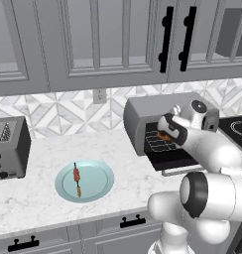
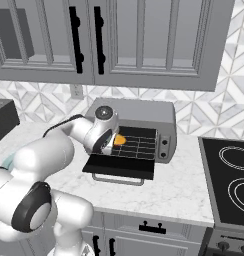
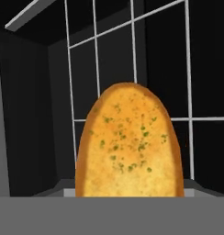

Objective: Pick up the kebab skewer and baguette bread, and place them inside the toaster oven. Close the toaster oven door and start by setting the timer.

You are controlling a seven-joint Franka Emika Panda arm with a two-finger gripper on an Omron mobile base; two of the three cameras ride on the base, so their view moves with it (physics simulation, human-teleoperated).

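Observation:
The baguette bread (image 3: 130, 147), a golden loaf, is held at the mouth of the toaster oven (image 2: 139, 111), just over its wire rack (image 3: 132, 50). My gripper (image 2: 115, 141) is shut on the loaf, and its fingertips show on either side of it in the hand view. From the left the bread (image 1: 164, 135) shows as an orange patch at the gripper (image 1: 166, 132) in the dark cavity. The toaster oven door (image 2: 121, 165) lies open and flat, its silver handle (image 2: 116, 179) toward me. The kebab skewer (image 1: 77, 179) lies on a pale blue plate (image 1: 100, 187) left of the oven.
A grey slot toaster (image 1: 9, 149) stands at the far left of the counter. The oven's knob panel (image 2: 165, 145) is on its right side. A black stovetop (image 2: 229, 170) lies to the right. Upper cabinets (image 1: 93, 39) hang above the counter.

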